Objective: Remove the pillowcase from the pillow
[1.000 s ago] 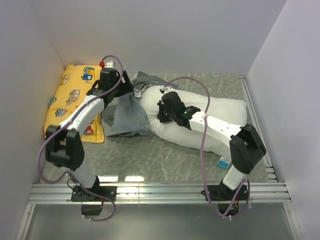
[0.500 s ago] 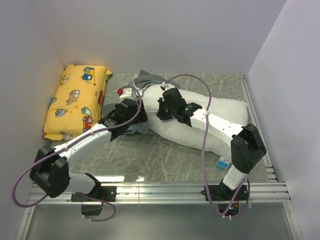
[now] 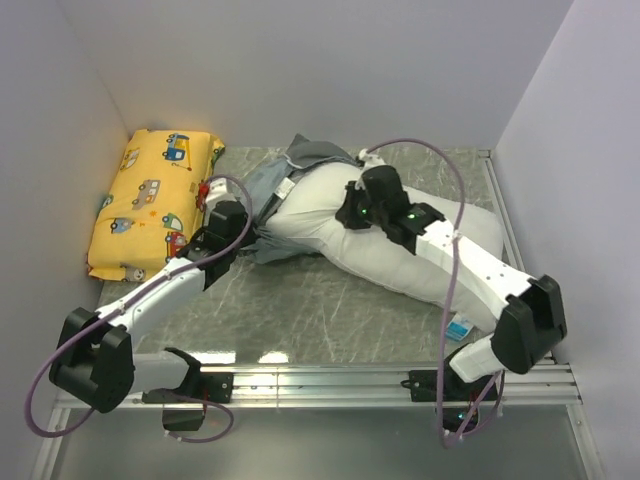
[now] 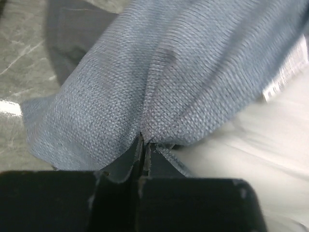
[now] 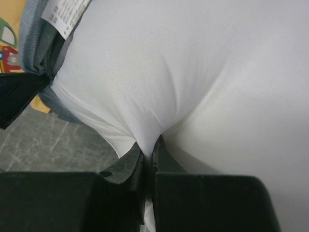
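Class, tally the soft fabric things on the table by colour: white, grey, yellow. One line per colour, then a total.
White: 1 (pillow)
Grey: 1 (pillowcase)
Yellow: 1 (cushion)
Total: 3

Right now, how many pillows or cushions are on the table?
2. The white pillow lies across the middle and right of the table. The yellow car-print cushion sits at its far left edge. The crumpled pillowcase between them might hide something small, though nothing shows.
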Controlling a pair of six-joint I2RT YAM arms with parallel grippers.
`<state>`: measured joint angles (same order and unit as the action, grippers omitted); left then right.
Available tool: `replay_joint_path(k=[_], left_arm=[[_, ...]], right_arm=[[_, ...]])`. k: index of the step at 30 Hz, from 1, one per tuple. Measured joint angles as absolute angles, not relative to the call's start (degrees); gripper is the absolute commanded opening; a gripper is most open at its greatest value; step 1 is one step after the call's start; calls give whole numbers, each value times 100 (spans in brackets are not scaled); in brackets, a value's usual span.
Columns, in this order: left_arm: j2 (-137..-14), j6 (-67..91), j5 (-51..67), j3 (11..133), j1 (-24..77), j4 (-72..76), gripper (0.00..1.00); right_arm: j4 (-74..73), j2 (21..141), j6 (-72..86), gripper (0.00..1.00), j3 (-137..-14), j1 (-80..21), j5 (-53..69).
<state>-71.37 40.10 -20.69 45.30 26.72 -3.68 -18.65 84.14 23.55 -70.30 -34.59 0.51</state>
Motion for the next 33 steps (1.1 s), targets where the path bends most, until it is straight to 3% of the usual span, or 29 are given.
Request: replay_joint_path(k=[10, 33], left_arm=[[-7771, 4158, -1588, 3955, 1299, 189, 0], [-9074, 4185, -729, 4053, 1271, 904, 0]], right_arm=[[-2860, 6851, 2174, 0, -6897, -2488, 537], [-3579, 5723, 2320, 0, -8075, -1741, 1459]])
